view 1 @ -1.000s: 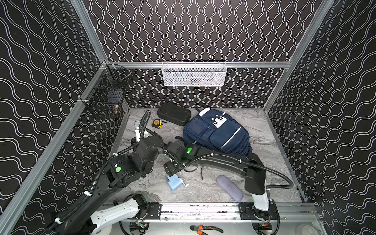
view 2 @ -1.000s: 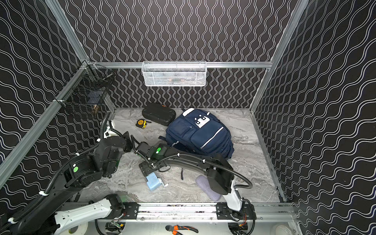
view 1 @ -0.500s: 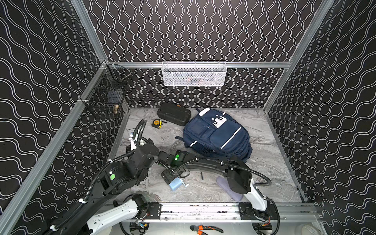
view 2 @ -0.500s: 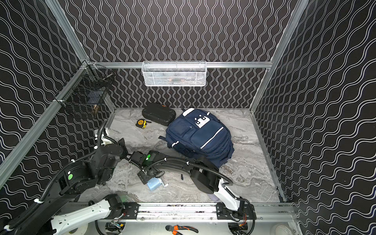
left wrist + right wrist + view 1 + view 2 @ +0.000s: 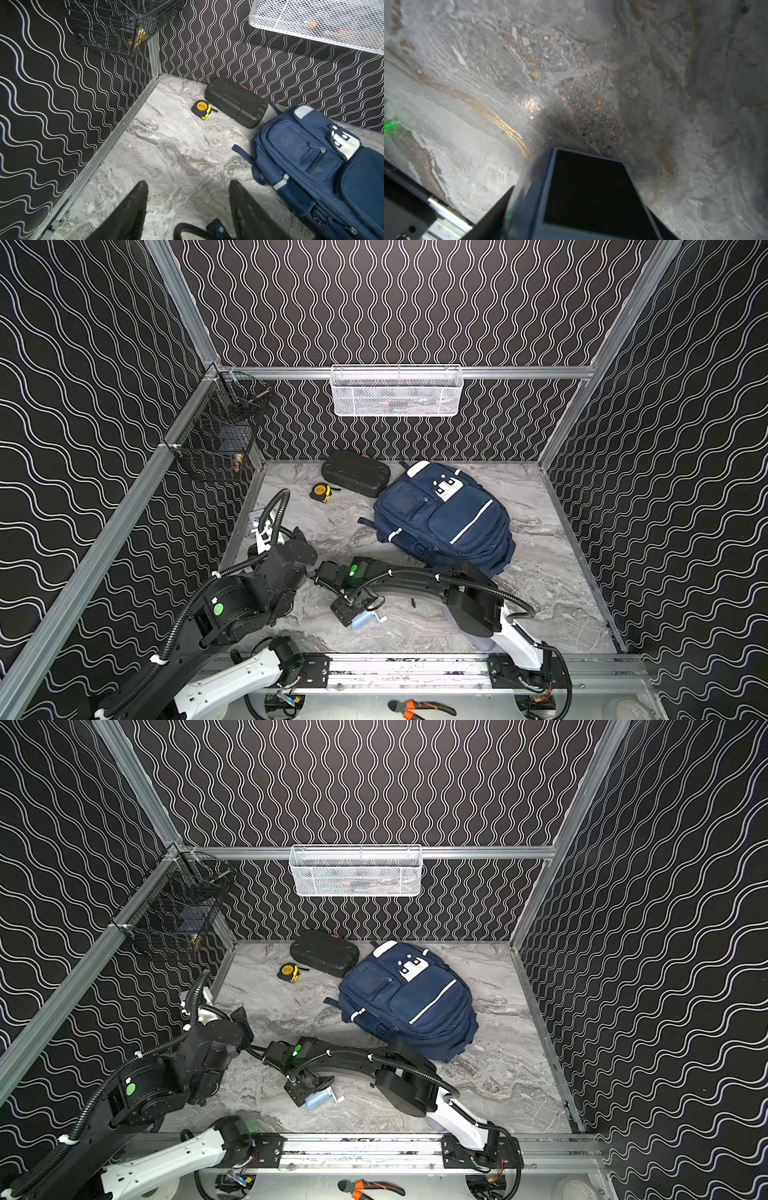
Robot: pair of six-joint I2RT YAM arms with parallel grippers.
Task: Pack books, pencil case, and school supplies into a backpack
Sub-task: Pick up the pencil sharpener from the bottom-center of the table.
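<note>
Right wrist view shows the light-blue pencil sharpener [image 5: 591,193] sitting between the fingers of your right end effector [image 5: 353,611]. One finger [image 5: 492,212] runs along its flank. You cannot tell from these views whether the pads have already clamped the body or only bracket it.

I judge the step in hand to be the grasp on this sharpener. To do it well:
- Centre the boxy body between the pads.
- Press on the flat flanks, and stay clear of the white crank [image 5: 380,619] that juts from one end in a top view.
- Get a firm hold before you lift, then lift straight up off the worktop [image 5: 374,539] so the box does not twist in the grip.

Your left end effector [image 5: 189,182] is spread wide and empty over bare worktop, near the strap corner of the backpack [image 5: 444,522].

The sharpener lies on the arm-base side of the backpack, apart from it. The backpack lies flat with its front pockets up, and the zips seen from the left wrist look shut. You will probably need the free arm to hold a pocket open.

Leave the tape measure [image 5: 201,107] and the black hard case [image 5: 234,104], which lie at the backpack's top corner.
</note>
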